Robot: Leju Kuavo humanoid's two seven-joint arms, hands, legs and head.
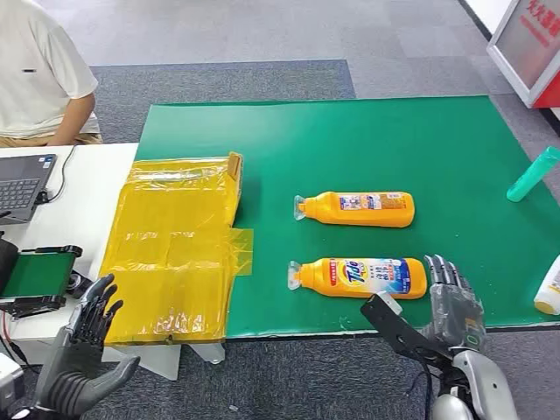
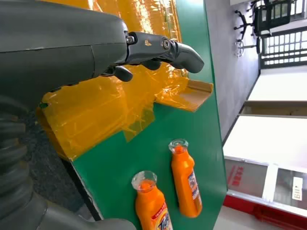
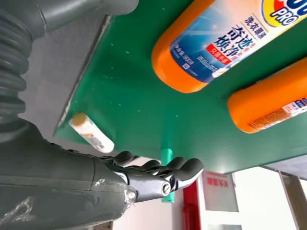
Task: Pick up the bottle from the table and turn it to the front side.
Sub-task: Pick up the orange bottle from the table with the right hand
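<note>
Two orange bottles lie on their sides on the green mat (image 1: 396, 140), clear caps pointing left. The nearer bottle (image 1: 360, 277) (image 3: 217, 43) (image 2: 151, 210) shows its blue and white brand label upward. Behind it, the farther bottle (image 1: 356, 209) (image 3: 269, 103) (image 2: 186, 178) shows a smaller printed label. My right hand (image 1: 452, 302) (image 3: 159, 175) hovers at the mat's front edge, just right of the nearer bottle's base, fingers apart and holding nothing. Low at the left, in front of the white table, my left hand (image 1: 82, 346) (image 2: 159, 50) is open too.
A cardboard box wrapped in yellow tape covers the mat's left end. A teal bottle (image 1: 534, 173) and a white bottle (image 1: 549, 289) are at the right edge. On the white table (image 1: 93, 175) are a laptop (image 1: 23, 184) and a small green-topped device (image 1: 39, 276). A person (image 1: 39, 70) sits behind it.
</note>
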